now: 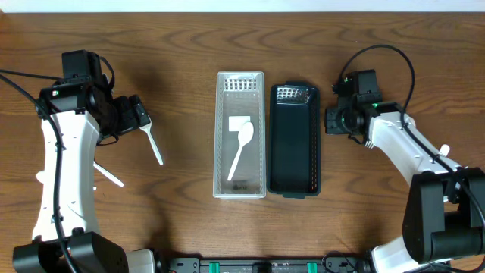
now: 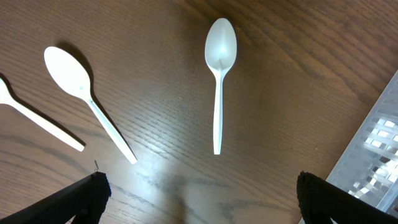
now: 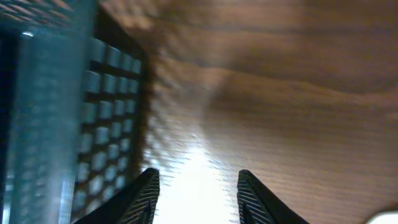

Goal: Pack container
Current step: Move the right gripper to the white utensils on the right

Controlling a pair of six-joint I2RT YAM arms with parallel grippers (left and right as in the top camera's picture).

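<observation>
A clear plastic container [image 1: 221, 136] stands at the table's middle with one white plastic spoon [image 1: 241, 148] inside. A black mesh container [image 1: 315, 152] lies right beside it. My left gripper [image 1: 142, 115] is open and empty, to the left of the clear container. In the left wrist view my open fingers [image 2: 202, 199] hang above bare wood, with three loose white spoons ahead [image 2: 219, 81], [image 2: 87, 99], [image 2: 37, 118]. My right gripper [image 1: 333, 120] is open and empty just right of the black container, whose wall shows in the right wrist view [image 3: 106, 93] beside the fingers [image 3: 196, 193].
Three loose spoons show from overhead [image 1: 154, 144], [image 1: 108, 174] beside the left arm. The clear container's corner shows at the right edge of the left wrist view [image 2: 379, 149]. A small white object [image 3: 385, 218] sits at the right wrist view's lower right corner.
</observation>
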